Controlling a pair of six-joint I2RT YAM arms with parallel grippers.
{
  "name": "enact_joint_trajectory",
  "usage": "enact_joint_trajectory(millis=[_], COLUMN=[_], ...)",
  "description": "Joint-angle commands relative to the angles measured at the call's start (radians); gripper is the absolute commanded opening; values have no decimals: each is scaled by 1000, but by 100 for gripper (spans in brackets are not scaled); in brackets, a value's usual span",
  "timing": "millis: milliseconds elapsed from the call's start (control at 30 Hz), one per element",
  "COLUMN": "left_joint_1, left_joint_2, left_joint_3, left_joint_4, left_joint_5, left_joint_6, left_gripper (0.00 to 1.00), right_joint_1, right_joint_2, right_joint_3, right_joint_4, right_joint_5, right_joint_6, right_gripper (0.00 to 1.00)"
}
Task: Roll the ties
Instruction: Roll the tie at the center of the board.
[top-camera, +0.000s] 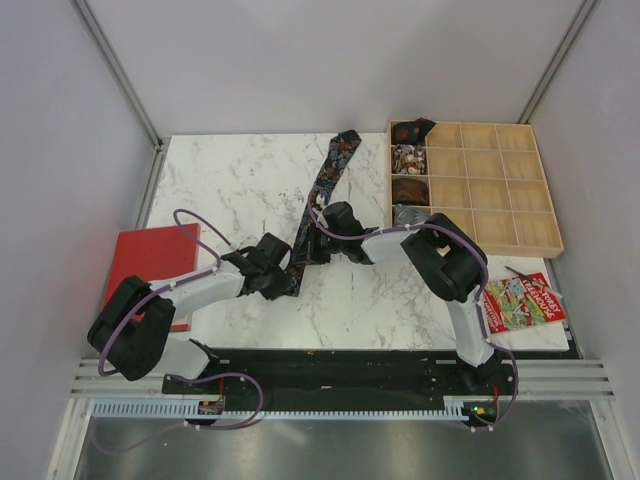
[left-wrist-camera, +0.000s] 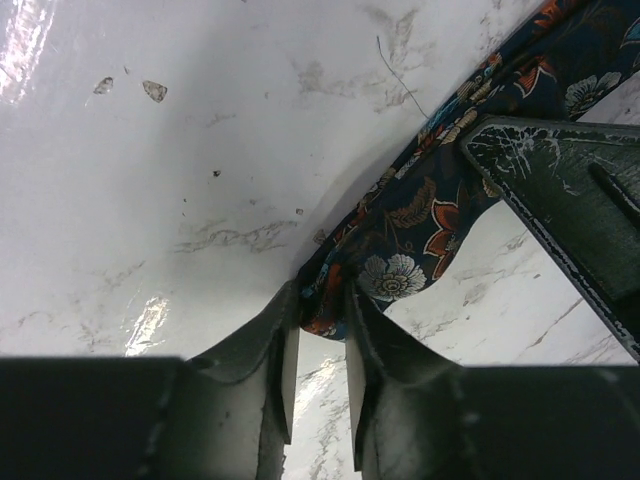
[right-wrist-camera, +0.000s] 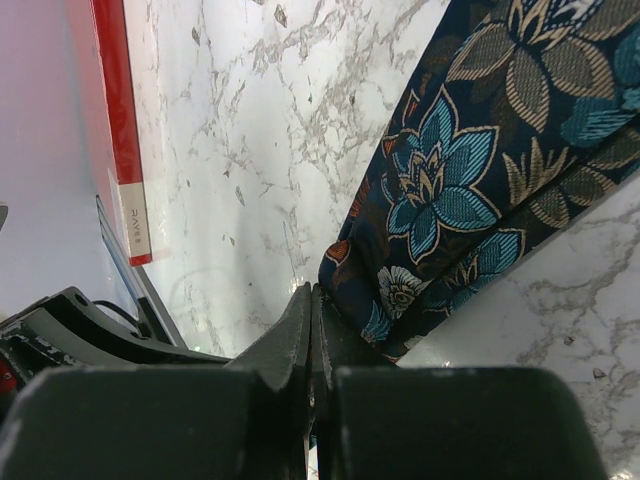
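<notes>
Near frame centre, the left gripper (left-wrist-camera: 322, 318) pinches the long black floral-print fabric necktie (left-wrist-camera: 420, 215); the right gripper (right-wrist-camera: 311, 300) sits pressed together beside it.

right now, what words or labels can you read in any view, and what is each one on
"RAVE", then an unclear last character: white label on the spine of the red book.
Printed title on the colourful booklet: too small to read.
No other text shows.

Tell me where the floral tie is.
Top view: the tie lies diagonally mid-table, left of the wooden tray, near end between the left end effector and right end effector.
</notes>
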Motion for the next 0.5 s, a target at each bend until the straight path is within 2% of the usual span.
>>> enact_joint_trajectory(millis=[0,100,267,333,467], left_joint_1=[-12,-18,-35,-35,-35], left_joint_2=[31,25,-36,-62,-144], left_joint_3=[-6,0,20,19,-1], left_joint_4=[-12,-18,-49,-69,-115], left_joint_5=[-36,-35,-9,26,100], left_joint_6=[-38,-22,71,102,186], left_gripper=[21,13,8,2,2], right_joint_1=[-5,-5,-5,-6,-3], right_joint_2=[21,21,1,-26,-79], right_joint_3=[-28,-30,-33,-36,-27], right_joint_4=[-45,-45,-49,-56,-94], right_joint_5=[16,16,12,13,18], right_joint_6=[-16,-14,-17,-26,-40], right_gripper=[2,2,2,2,3])
